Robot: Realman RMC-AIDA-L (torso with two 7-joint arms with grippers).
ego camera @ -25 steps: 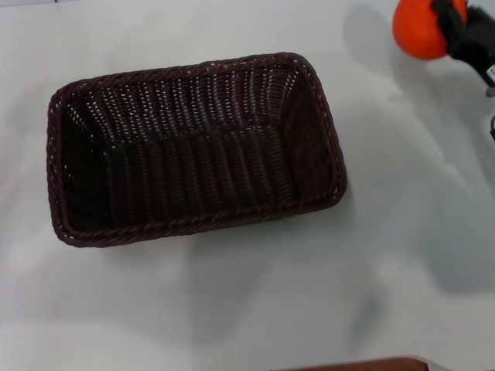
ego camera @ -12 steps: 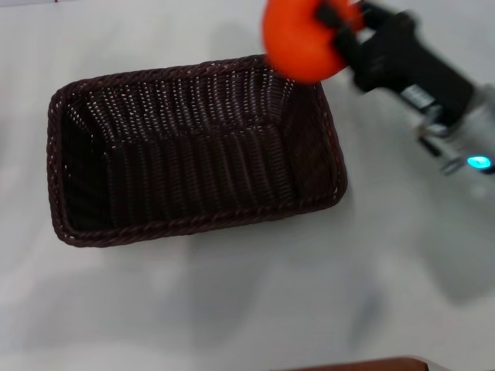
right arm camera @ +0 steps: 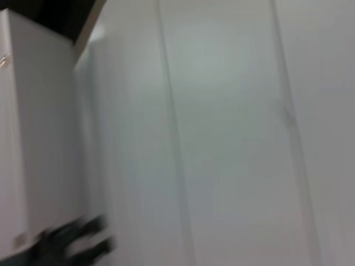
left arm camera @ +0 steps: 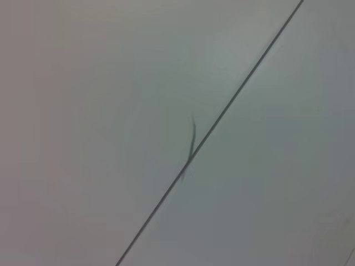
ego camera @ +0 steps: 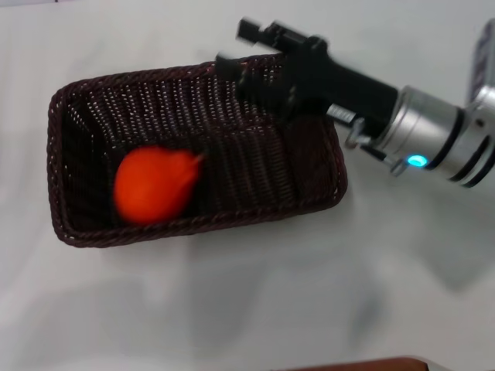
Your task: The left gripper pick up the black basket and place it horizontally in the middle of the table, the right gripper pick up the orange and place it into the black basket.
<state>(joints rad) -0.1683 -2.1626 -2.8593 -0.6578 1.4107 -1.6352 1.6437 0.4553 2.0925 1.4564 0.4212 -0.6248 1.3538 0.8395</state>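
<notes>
The black basket [ego camera: 334, 158] lies lengthwise across the middle of the white table [ego camera: 232, 309] in the head view. The orange [ego camera: 153, 185] is inside it, in its left half near the front wall, and looks blurred. My right gripper [ego camera: 237, 46] reaches in from the right and hovers over the basket's back right corner, open and empty. Its dark fingers [right arm camera: 75, 244] show blurred in the right wrist view. The left gripper is out of view, and the left wrist view shows only a pale surface.
A brown strip [ego camera: 363, 365] shows at the table's front edge. The right arm's silver wrist with a blue light [ego camera: 418, 161] hangs over the table to the right of the basket. A thin dark line [left arm camera: 211, 127] crosses the left wrist view.
The right gripper carried the orange leftward over the basket, opened and let it go. The orange now lies in the basket's left half. The basket has not moved.
</notes>
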